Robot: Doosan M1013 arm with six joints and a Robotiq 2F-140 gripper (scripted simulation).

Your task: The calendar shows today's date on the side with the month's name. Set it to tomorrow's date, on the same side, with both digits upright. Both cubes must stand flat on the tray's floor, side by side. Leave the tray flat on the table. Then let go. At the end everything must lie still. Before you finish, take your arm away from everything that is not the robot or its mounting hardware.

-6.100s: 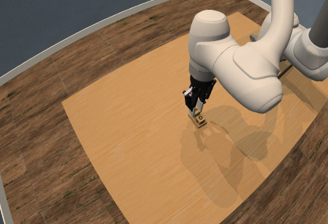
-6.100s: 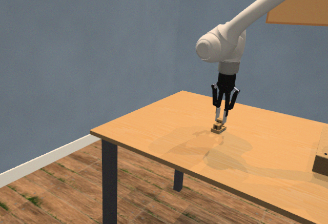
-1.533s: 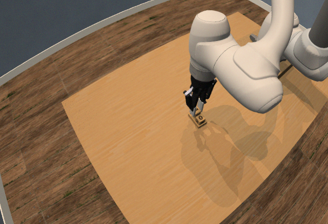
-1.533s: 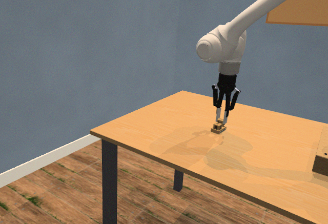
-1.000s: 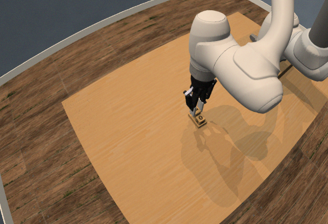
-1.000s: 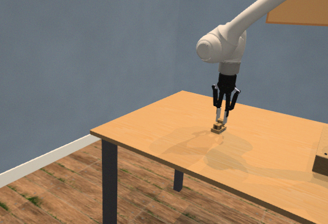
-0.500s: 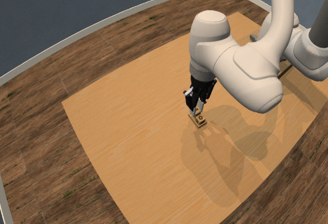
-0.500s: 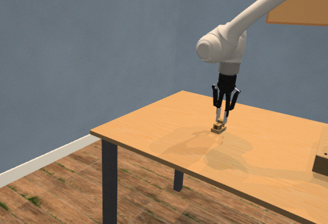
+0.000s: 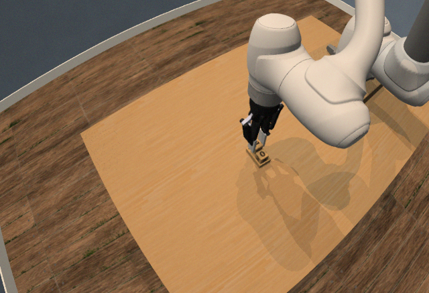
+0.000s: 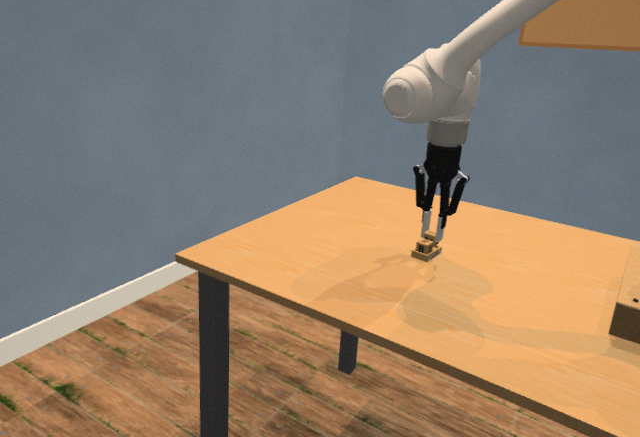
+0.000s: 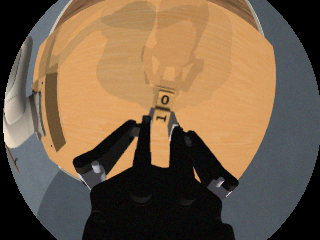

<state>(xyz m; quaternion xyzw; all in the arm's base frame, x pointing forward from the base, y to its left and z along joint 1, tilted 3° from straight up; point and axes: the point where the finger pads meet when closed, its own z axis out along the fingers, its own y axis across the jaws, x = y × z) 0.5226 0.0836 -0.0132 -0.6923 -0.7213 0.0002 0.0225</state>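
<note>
A small wooden calendar tray (image 9: 256, 161) sits flat near the middle of the table and also shows in the exterior view (image 10: 426, 252). Two digit cubes stand in it side by side. In the wrist view the nearer cube (image 11: 160, 118) shows a 1 on top and the farther cube (image 11: 164, 99) shows a 0. The 0 cube also shows in the top view (image 9: 262, 153). My gripper (image 9: 257, 146) points straight down over the tray, its fingers shut on the two sides of the 1 cube. The month side of the tray is too small to read.
A brown box (image 10: 626, 318) stands at the table's right edge. The arm's big elbow (image 9: 312, 85) and base hang over the table's far right. The table's front edge (image 10: 310, 298) drops to the wooden floor.
</note>
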